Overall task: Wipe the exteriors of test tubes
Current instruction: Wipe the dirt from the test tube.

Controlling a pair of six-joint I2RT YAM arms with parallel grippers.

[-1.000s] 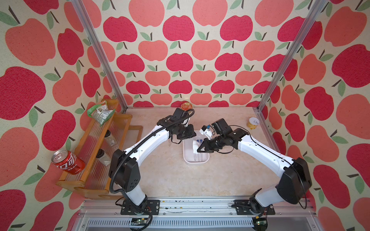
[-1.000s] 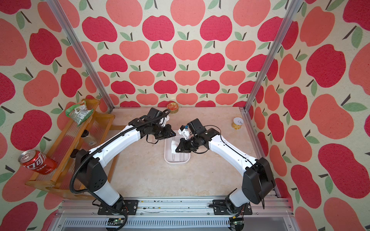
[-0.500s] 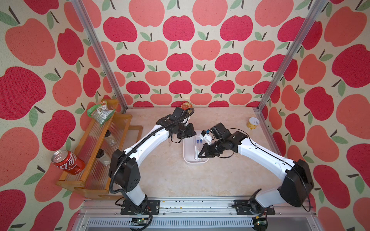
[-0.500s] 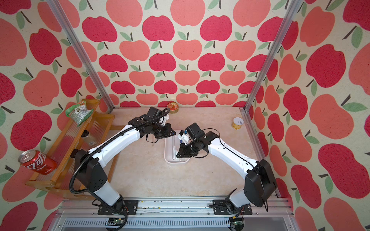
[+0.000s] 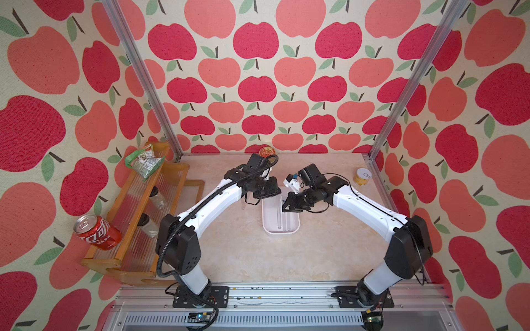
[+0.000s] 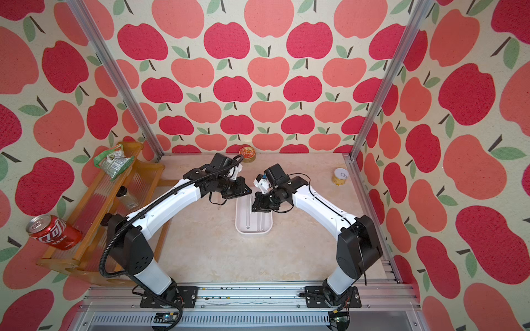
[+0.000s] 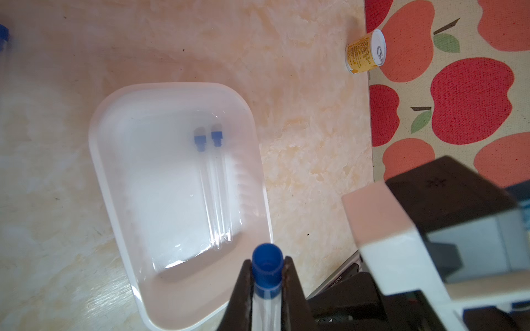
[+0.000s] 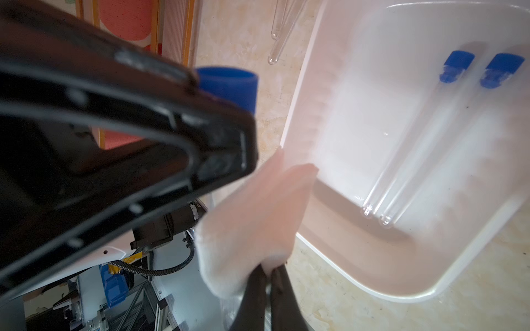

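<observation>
Over the far end of the tray (image 5: 281, 233): left gripper (image 5: 276, 191) and right gripper (image 5: 286, 207) hang with tips near each other, seen in both top views.
Left gripper (image 7: 267, 262): closed on one test tube (image 7: 265, 303), fingers (image 7: 243, 286) pinching it at its blue cap (image 7: 266, 269), which pokes out past the fingertips.
Right gripper (image 8: 268, 268): closed tight on a corner of a white cloth (image 8: 252, 217) that fans out toward the left gripper; whether cloth and held tube touch cannot be told.
Tray: white, shallow, at the centre of the tabletop (image 5: 243, 258); two capped tubes (image 8: 413, 137) lie in it side by side, caps at the same end.
Tubes outside the tray (image 8: 278, 34): two rounded ends show on the tabletop just beside the tray's rim, on the side toward the wooden rack (image 5: 137, 217).
Wooden rack: along the robot's left wall, carrying two dark-lidded jars (image 5: 157, 197) and a green packet (image 5: 144, 160); a red soda can (image 5: 97, 232) stands upright at its near end.
Far edge of tabletop: red-gold tin (image 5: 267, 151); yellow can (image 5: 362, 176) near the right corner.
</observation>
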